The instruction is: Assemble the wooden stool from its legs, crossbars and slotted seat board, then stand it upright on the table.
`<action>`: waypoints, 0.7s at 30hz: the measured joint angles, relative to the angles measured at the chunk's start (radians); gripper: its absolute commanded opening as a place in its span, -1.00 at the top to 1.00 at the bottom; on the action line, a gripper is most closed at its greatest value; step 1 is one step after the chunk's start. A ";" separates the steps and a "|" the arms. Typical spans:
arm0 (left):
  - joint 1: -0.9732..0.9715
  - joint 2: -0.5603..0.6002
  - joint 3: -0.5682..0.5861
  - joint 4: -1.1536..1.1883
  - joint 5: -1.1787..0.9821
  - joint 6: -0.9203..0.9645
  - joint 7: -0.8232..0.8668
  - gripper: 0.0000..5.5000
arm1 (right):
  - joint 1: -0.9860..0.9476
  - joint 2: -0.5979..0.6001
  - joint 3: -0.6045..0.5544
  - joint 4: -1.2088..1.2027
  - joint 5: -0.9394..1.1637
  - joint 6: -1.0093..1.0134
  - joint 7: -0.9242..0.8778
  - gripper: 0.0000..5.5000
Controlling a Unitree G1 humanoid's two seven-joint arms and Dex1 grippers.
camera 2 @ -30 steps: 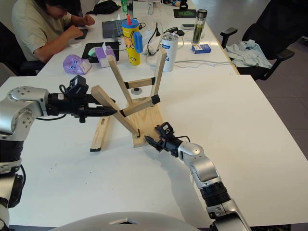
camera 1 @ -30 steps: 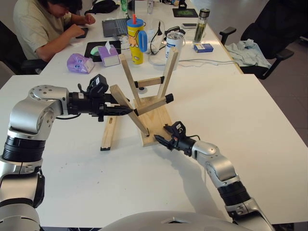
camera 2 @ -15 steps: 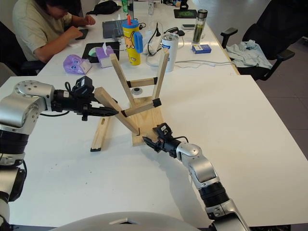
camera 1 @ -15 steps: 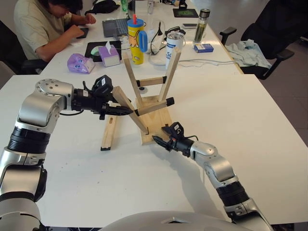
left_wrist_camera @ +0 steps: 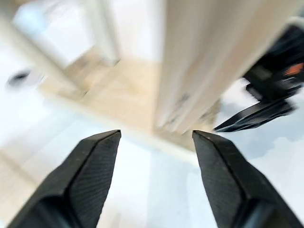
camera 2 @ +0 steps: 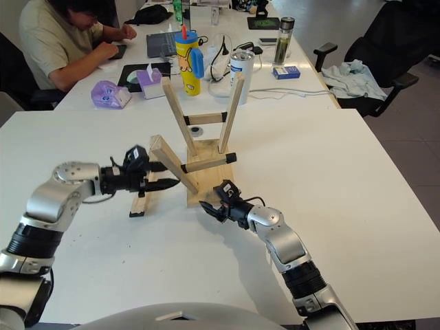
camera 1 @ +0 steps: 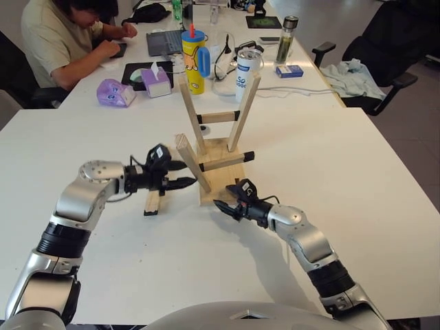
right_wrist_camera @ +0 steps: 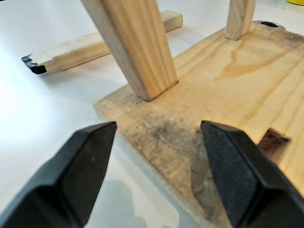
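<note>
left gripper lowered, open, stool inverted, legs pointing up

seat board flat | legs up | right tool at corner

four legs, two crossbars, one seat board

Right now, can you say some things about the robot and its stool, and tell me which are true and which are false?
1. The seat board lies flat on the table with legs sticking up. True.
2. All four legs are in the board. False: one loose leg lies on the table.
3. The left gripper is shut on a leg. False: it is open, with the leaning leg just ahead of it.
4. The right gripper is open at the board's near edge. True.
</note>
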 measured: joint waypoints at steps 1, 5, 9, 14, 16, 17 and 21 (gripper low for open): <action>-0.007 0.000 0.016 -0.010 -0.006 0.005 0.003 -0.27 | 0.000 0.000 0.000 0.000 0.000 0.000 -0.001 -0.18; -0.026 0.015 0.070 -0.084 -0.035 0.050 0.008 -0.44 | -0.003 0.004 0.005 0.003 -0.001 0.000 -0.003 -0.18; 0.064 0.069 0.163 -0.045 0.078 0.023 0.178 -0.44 | -0.011 0.007 0.028 0.013 -0.040 -0.016 -0.013 -0.18; 0.261 -0.123 0.237 -0.200 0.214 0.085 0.590 -0.44 | -0.040 0.063 0.050 0.071 -0.064 -0.052 -0.041 -0.18; 0.363 -0.223 0.222 -0.308 0.207 0.151 0.662 -0.44 | -0.042 0.085 0.058 0.084 -0.074 -0.067 -0.053 -0.18; 0.406 -0.268 0.214 -0.368 0.201 0.188 0.694 -0.44 | -0.038 0.090 0.058 0.089 -0.078 -0.080 -0.056 -0.18; 0.478 -0.398 0.213 -0.578 0.223 0.336 0.851 -0.44 | 0.023 0.083 0.045 0.063 -0.077 -0.174 -0.049 -0.18</action>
